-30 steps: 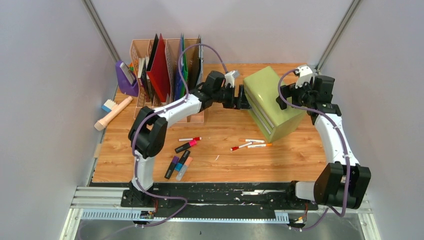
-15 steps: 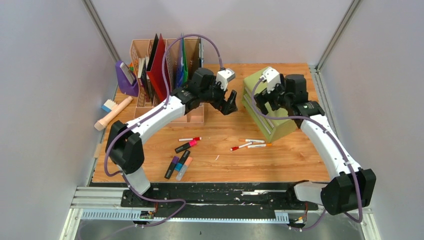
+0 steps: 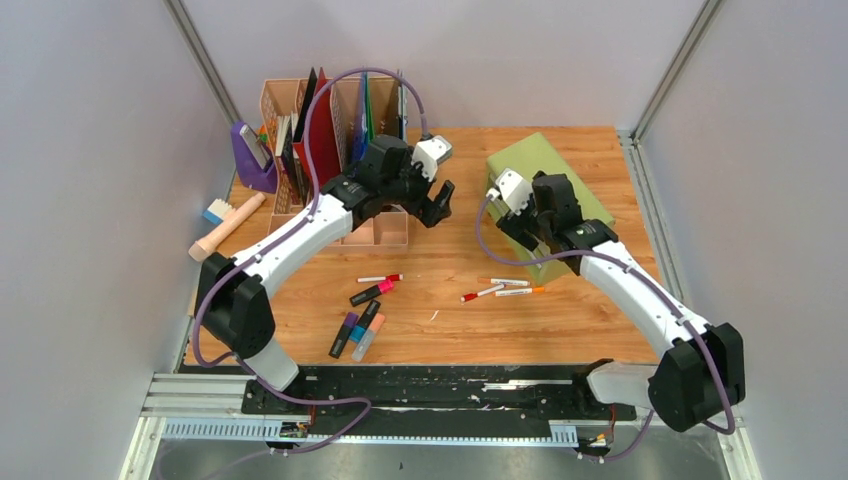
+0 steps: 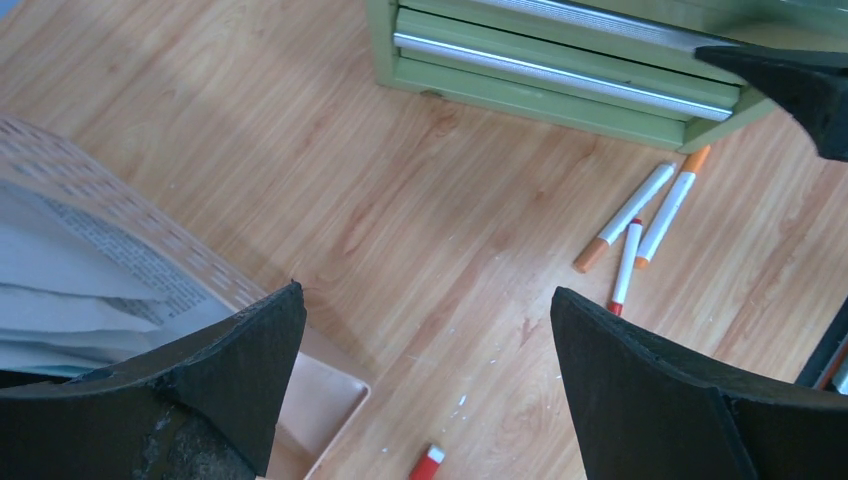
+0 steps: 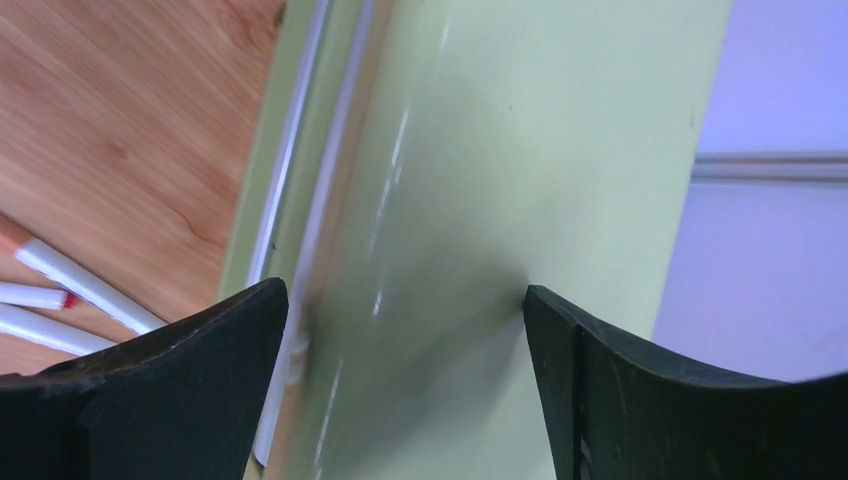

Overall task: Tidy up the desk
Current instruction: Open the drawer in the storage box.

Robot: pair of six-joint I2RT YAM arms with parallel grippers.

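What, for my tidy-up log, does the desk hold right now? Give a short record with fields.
desk: wood top, not yet tidy
green cabinet: back right, drawers look shut
markers: three white ones loose before the cabinet
highlighters: loose, left of centre
file rack: back left, folders upright
left end effector: open, empty, above bare wood
right end effector: open, empty, over cabinet top

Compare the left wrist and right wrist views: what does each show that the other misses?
Only the left wrist view shows a corner of the pink file organizer with papers in it, and the end of a red marker. Only the right wrist view shows the flat top of the green cabinet and the pale wall behind it. Both show the cabinet, the desk and the white pens; the left claw and right claw are each open.
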